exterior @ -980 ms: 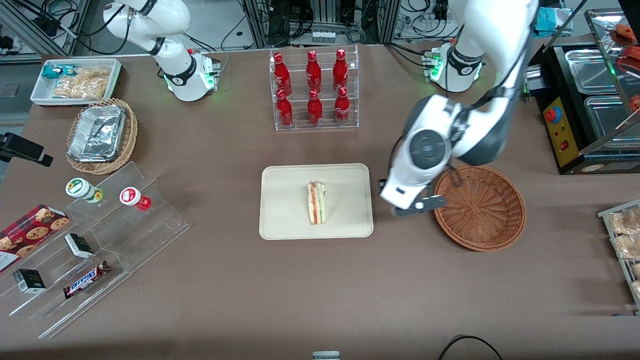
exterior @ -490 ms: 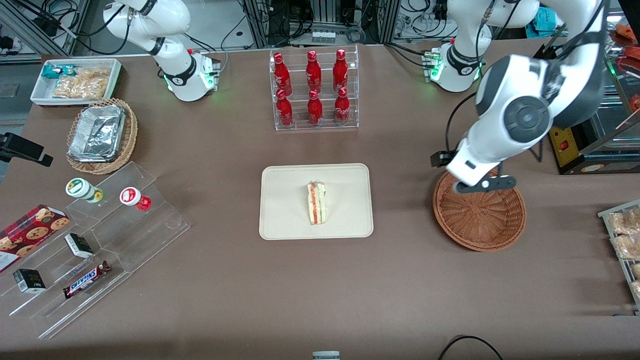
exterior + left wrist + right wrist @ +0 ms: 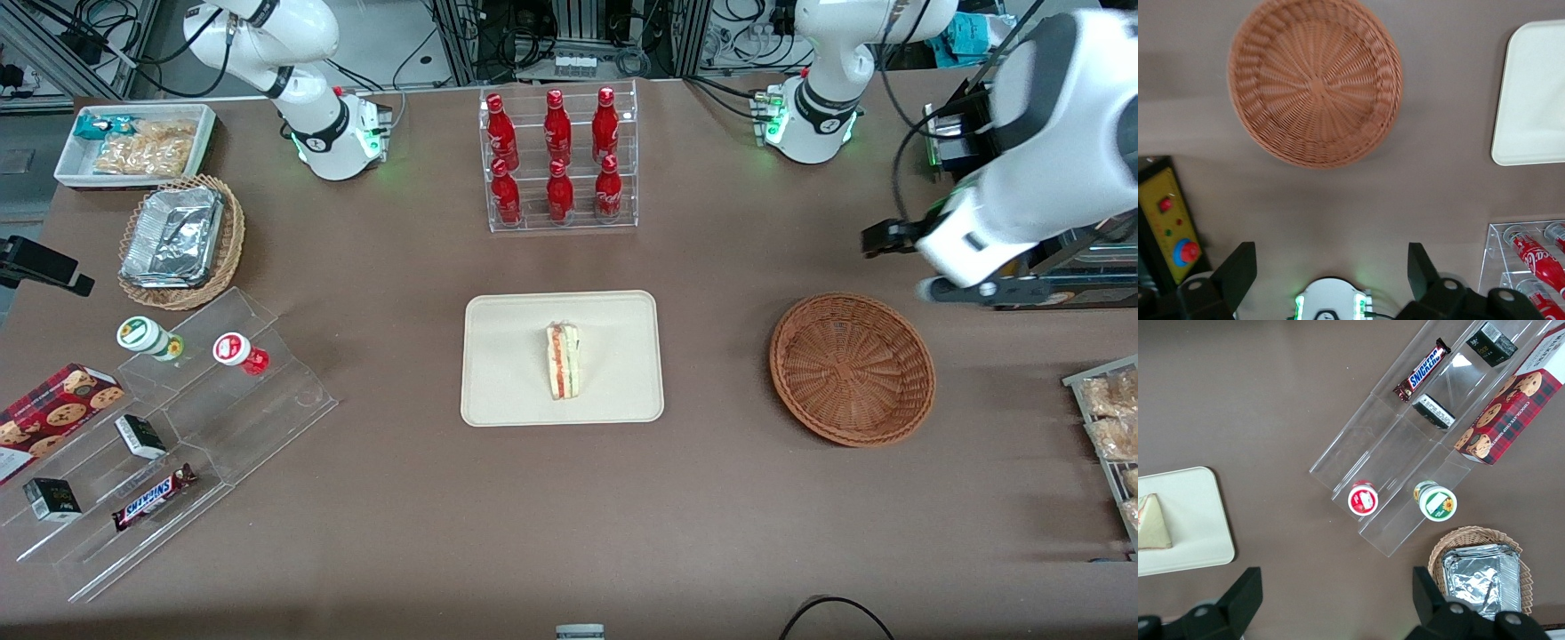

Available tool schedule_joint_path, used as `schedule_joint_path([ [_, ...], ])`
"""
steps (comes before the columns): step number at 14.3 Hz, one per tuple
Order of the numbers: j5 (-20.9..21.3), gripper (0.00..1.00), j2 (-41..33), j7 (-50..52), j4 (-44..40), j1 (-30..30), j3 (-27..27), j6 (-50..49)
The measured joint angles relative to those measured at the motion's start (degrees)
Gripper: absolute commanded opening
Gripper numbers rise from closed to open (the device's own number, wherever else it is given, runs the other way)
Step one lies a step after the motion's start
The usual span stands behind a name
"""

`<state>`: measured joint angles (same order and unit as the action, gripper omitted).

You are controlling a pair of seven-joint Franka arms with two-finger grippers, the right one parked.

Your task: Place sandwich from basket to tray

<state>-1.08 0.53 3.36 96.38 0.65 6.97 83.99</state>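
From the front, the pale triangular wrapped sandwich point(image 3: 563, 361) lies on the flat cream plastic tray point(image 3: 507, 391), and the round reddish-brown wicker basket point(image 3: 852, 368) is empty. The left gripper point(image 3: 956, 289) hangs high, toward the working arm's end of the table.

The wrist view shows its fingers point(image 3: 1237, 273) spread, holding nothing. I judge the arm should only park without passing low over the basket.

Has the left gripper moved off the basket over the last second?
Yes. The gripper, open and empty, has swung away from the tray, across the basket, toward the working arm's end of the table. The sandwich lies on the tray.
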Motion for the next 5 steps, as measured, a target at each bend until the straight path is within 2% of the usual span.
schedule_joint_path([
  [5,0.8,1.00,-1.3,-2.4,-4.4,3.6,0.2,-0.5],
])
